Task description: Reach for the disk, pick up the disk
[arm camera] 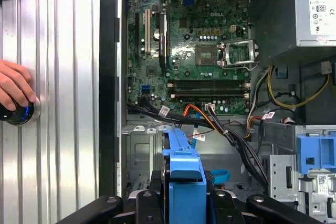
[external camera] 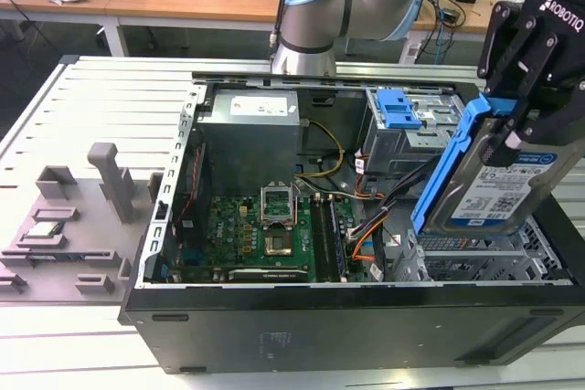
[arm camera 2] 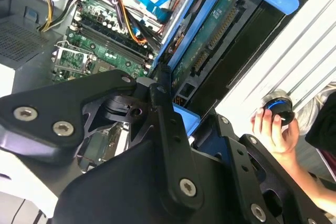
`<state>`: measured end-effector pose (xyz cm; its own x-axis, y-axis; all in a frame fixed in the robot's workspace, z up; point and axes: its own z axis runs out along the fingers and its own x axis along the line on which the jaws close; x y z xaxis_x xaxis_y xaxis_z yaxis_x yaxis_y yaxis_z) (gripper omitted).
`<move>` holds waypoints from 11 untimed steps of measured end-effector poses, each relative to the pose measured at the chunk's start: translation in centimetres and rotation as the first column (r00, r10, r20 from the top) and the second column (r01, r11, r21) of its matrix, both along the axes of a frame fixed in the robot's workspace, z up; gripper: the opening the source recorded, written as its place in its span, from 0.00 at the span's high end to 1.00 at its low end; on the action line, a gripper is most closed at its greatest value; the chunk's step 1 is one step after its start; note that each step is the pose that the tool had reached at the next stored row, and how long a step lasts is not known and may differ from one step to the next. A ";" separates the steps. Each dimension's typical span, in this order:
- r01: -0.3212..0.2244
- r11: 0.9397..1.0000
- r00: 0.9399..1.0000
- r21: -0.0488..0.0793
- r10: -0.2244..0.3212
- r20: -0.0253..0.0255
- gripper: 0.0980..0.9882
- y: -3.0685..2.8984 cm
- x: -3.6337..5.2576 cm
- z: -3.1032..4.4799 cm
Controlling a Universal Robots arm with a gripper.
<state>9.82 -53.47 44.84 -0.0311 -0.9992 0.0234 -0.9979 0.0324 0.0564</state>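
Above the open computer case (external camera: pixel 366 317), one tool (external camera: pixel 523 130) clamped on one tilted disk (external camera: pixel 498 184).

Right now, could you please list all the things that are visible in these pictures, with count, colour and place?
disk: one, silver-grey with blue side rails, tilted above the case's bay, at the exterior view's right, held by the gripper.
computer case: one, black, open, on the slatted table.
motherboard: one, green, on the case floor.
power supply: one, grey, at the case's back.
blue latch: one, bright blue, on the drive cage.
cables: several, black, orange and yellow, between board and cage.
grey fixture: one, on the table, at the exterior view's left.
person's hand: one, on a round button.
gripper: one, black, closed on the disk.
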 end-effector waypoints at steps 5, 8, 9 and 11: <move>0.000 1.000 1.000 -0.001 0.000 0.000 0.70 -0.58 0.16 -0.08; 0.000 1.000 1.000 -0.001 0.000 0.000 0.70 -0.59 0.17 -0.07; 0.000 1.000 1.000 -0.001 0.000 0.000 0.70 -0.60 0.17 -0.08; 0.000 1.000 1.000 -0.001 0.000 0.000 0.70 -0.61 0.18 -0.08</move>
<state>9.99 -54.08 44.76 -0.0311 -0.9992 0.0244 -0.9979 0.0324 0.0563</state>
